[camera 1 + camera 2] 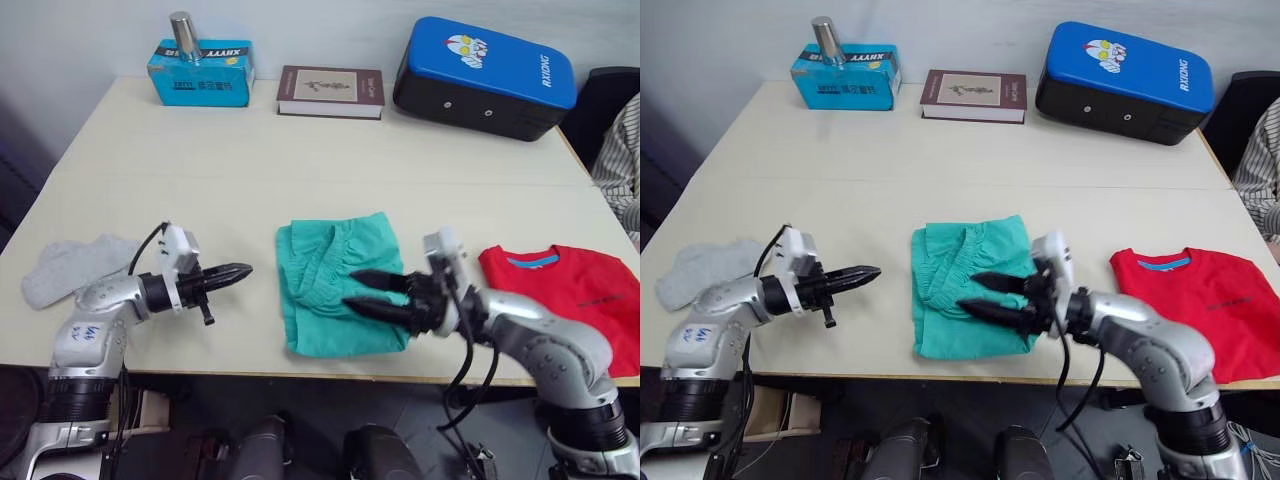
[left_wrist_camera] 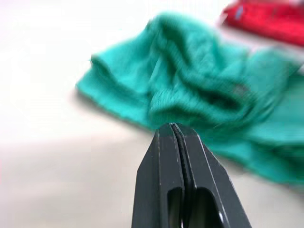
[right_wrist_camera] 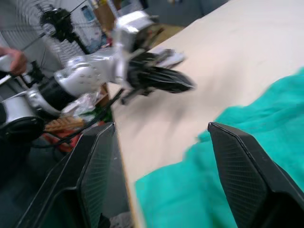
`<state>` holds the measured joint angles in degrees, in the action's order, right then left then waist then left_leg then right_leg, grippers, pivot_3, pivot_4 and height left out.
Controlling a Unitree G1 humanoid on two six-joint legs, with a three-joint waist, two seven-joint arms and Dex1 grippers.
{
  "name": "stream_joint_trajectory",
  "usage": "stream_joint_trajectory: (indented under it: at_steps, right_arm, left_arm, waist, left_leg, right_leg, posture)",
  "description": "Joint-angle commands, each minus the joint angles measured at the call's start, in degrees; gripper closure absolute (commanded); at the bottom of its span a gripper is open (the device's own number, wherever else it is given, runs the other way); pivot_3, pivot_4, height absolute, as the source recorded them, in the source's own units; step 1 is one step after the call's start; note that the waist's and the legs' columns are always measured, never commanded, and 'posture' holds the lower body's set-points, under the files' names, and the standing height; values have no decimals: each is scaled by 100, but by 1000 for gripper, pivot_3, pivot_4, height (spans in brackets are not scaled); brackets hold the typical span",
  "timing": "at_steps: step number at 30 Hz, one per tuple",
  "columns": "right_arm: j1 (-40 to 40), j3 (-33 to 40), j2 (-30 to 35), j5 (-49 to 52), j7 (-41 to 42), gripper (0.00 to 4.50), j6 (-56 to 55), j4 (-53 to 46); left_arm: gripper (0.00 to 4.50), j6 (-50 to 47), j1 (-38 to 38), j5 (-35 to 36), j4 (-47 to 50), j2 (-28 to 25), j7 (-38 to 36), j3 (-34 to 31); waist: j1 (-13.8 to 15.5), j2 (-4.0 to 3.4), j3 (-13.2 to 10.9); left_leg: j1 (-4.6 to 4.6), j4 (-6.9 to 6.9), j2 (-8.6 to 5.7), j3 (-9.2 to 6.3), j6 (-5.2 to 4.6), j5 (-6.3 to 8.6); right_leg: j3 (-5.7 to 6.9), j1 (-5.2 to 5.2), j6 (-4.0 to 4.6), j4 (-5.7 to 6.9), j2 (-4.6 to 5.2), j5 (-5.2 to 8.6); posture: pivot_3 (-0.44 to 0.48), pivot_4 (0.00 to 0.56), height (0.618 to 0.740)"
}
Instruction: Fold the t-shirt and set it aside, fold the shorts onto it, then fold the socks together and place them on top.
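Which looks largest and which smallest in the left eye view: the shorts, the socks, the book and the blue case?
1. blue case
2. shorts, though nearness to the camera may enlarge them
3. book and socks: they look about alike, and the book lies farther away, so I do not rank them.

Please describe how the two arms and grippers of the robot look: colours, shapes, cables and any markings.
Both arms are silver metal with black joints. Each gripper, left gripper and right gripper, has two black tapered fingers, a white box at the wrist, and a black cable. The left arm bears a white label with handwriting.
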<state>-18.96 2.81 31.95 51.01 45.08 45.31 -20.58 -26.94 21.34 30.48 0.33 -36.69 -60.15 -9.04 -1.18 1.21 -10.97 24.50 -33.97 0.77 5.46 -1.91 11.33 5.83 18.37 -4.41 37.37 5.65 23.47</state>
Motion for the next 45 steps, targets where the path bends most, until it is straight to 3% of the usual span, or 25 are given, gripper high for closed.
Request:
stream_joint_trajectory:
  at_steps: [1,3,6,10,13,17,23,26,29,33,37,41,45]
  right_arm:
    - [-113,-536,180,-1893,580,2653,-2172,1094]
    - [-284,-869,97,-2828,641,3319,-3406,1902]
    - [-500,-1045,-210,-3369,638,4358,-4288,2780]
    - [-440,-1520,-349,-4000,985,4439,-5125,3338]
    - [-287,-1655,-476,-4090,1045,4439,-5166,3235]
    - [49,-1670,-528,-3944,1072,4439,-4831,2779]
    - [964,-1587,-238,-3451,1332,4439,-4142,1441]
    - [1308,-1435,-31,-3340,1376,4439,-4059,1009]
    - [1410,-991,41,-2901,1182,4439,-3686,606]
    - [874,-506,-295,-2571,637,4439,-3288,892]
    - [360,-521,-591,-2953,344,4439,-3451,1690]
    - [-153,-278,-1002,-3110,-155,4439,-3456,3031]
    - [-186,255,-767,-2784,-100,4439,-3348,3387]
  left_arm:
    - [4500,-381,686,320,414,379,-35,493]
    - [4500,-242,1095,-3,186,759,64,956]
    - [4500,339,1607,-730,-516,1306,223,1628]
    - [4500,1335,2320,-1491,-2173,2385,801,2052]
    - [4500,1884,2673,-1874,-3262,2815,1096,2086]
    - [4500,2360,2908,-2175,-4361,3042,1352,2020]
    - [4500,3258,3290,-2841,-5630,2936,2293,1926]
    - [4500,3697,3291,-2605,-5533,2876,1974,1638]
    - [4500,3776,2866,-1842,-4489,2667,900,1229]
    - [4500,3294,1916,-1487,-2867,2200,-116,1425]
    - [4500,2930,1325,-1818,-2144,1993,-137,1807]
    - [4500,2656,1020,-2360,-2133,2003,612,1983]
    - [4500,2449,709,-2375,-1895,1866,748,1928]
  waist:
    - [85,0,-1]
    - [113,1,-1]
    - [105,9,-8]
    - [113,17,-15]
    - [90,20,-17]
    - [92,20,-17]
    - [120,21,-17]
    - [105,24,-19]
    - [76,19,-27]
    - [37,15,-30]
    - [115,7,-35]
    - [122,4,-37]
    - [111,-1,-37]
  left_leg:
    - [1,-4,-6,1,-1,-1]
    - [1,-12,-13,10,7,-10]
    - [3,-14,-17,26,14,-18]
    - [5,-30,-8,29,19,-26]
    - [5,-35,-4,26,19,-26]
    - [3,-44,3,21,22,-27]
    - [3,-60,3,-3,21,-20]
    - [0,-62,3,-2,15,3]
    - [0,-61,6,-1,23,5]
    - [-3,-63,12,-2,32,3]
    - [-15,-69,10,-13,29,4]
    - [-17,-86,2,-14,11,13]
    - [-18,-89,0,-13,5,17]
  right_leg:
    - [-1,-2,0,-3,1,0]
    - [-3,-3,-11,0,5,-5]
    - [-4,0,-24,5,5,-12]
    - [3,2,-24,13,-3,-13]
    - [7,2,-24,16,-5,-13]
    - [19,0,-24,23,-5,-13]
    - [31,-21,-24,13,-1,-13]
    - [33,-34,-23,0,-1,-13]
    - [34,-31,-23,1,-2,-12]
    - [39,-32,-20,4,-8,-13]
    - [41,-57,-19,2,-9,-13]
    - [40,-75,-20,-2,-2,-13]
    - [39,-77,-20,-1,4,-14]
  posture:
    - [0,150,740]
    - [0,150,740]
    - [0,150,740]
    - [0,150,740]
    - [0,150,740]
    - [0,150,740]
    - [0,150,740]
    - [0,150,740]
    - [0,150,740]
    - [0,150,740]
    - [0,150,740]
    - [0,150,740]
    - [0,150,740]
